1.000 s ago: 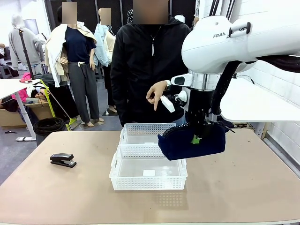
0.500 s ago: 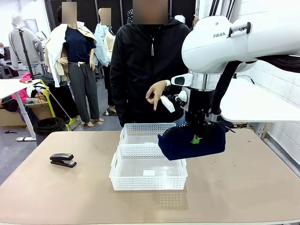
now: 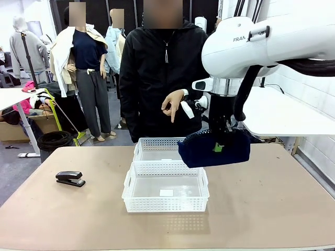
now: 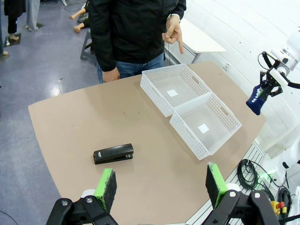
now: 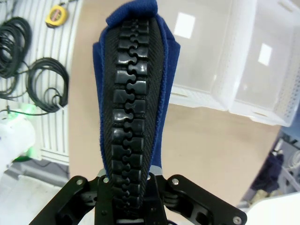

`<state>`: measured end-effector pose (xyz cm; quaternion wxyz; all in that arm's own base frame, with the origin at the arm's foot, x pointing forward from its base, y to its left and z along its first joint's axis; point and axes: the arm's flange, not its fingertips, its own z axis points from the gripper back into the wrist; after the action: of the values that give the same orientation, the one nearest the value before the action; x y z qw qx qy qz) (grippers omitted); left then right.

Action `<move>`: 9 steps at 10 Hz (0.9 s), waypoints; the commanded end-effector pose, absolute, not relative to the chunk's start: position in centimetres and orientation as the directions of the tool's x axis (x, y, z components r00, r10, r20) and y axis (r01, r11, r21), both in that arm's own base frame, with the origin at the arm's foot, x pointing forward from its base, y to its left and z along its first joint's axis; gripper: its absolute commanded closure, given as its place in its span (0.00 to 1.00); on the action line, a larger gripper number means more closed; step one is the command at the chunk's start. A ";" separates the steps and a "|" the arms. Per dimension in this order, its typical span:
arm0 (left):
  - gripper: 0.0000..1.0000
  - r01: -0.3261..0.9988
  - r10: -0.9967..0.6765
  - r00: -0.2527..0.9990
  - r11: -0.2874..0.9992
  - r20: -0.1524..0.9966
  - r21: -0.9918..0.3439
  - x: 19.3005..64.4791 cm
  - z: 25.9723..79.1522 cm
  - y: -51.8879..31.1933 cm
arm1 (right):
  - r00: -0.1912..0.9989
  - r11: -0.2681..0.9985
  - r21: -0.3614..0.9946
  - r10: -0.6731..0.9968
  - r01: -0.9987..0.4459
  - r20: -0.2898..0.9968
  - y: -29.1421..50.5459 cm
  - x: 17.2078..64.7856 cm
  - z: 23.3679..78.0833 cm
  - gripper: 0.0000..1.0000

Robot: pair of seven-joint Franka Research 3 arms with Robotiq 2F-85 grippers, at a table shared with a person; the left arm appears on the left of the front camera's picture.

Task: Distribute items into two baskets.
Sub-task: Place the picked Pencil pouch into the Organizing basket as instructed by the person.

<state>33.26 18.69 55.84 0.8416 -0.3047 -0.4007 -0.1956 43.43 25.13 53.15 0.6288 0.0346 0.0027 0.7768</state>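
**Mia:** How far along was the job?

**Ben:** It had hardly begun. The big brown bench (image 3: 272, 209) had two white baskets in its middle, touching end to end. The near basket (image 3: 152, 203) held nothing but its little white label. The far basket (image 3: 157, 144), by the person, was the same.

**Mia:** So where was the pouch?

**Ben:** The dark blue pouch (image 3: 233, 154) was up in the air. The right jaws were pinching it tight along its zip, and it hung down from them. It was above the right side of the baskets, near where the two meet. It was not inside either one.

**Mia:** What was the person doing?

**Ben:** The person's hand (image 3: 171, 106) was held over the far basket with one finger pointing down. I think it showed where the pouch should go.

**Mia:** And the small thing?

**Ben:** The black stapler (image 3: 70, 178) lay flat on the bench, well apart from the baskets, off on the robot's left. Nothing was touching it. The left jaws were spread wide, high above it, with nothing between the green pads (image 4: 105, 185).

**Mia:** So what was left?

**Ben:** Almost all of it. The pouch was picked up but not yet put down, and the stapler was not yet picked up.
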 end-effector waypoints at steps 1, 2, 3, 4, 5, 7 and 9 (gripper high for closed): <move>0.00 0.588 -0.085 0.585 0.730 0.807 -0.349 33.3 55.8 18.8 | -0.223 -0.224 0.043 0.975 -0.974 0.022 26.5 46.7 53.9 1.00; 0.00 0.588 -0.085 0.585 0.730 0.807 -0.349 33.3 55.8 18.8 | -0.231 -0.233 0.050 0.972 -0.971 0.033 26.8 48.2 53.9 1.00; 0.00 0.588 -0.085 0.585 0.730 0.807 -0.349 33.3 55.8 18.8 | -0.231 -0.233 0.041 0.971 -0.972 0.056 27.0 49.8 53.7 1.00; 0.00 0.588 -0.085 0.585 0.730 0.807 -0.349 33.3 55.8 18.8 | -0.229 -0.232 0.041 0.971 -0.972 0.062 27.5 50.9 53.6 1.00; 0.00 0.588 -0.085 0.585 0.730 0.807 -0.349 33.3 55.8 18.8 | -0.218 -0.220 0.029 0.974 -0.975 0.064 28.2 52.2 53.4 1.00; 0.00 0.588 -0.085 0.585 0.730 0.807 -0.349 33.3 55.8 18.8 | -0.231 -0.234 0.044 0.970 -0.971 0.073 30.4 55.5 52.3 1.00; 0.00 0.588 -0.085 0.585 0.730 0.807 -0.349 33.3 55.8 18.8 | -0.225 -0.226 0.019 0.973 -0.974 0.051 32.8 58.0 51.1 1.00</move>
<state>33.29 18.66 55.84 0.8417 -0.3046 -0.4004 -0.1959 56.30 31.24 50.62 0.6156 0.0419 -0.0173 0.7868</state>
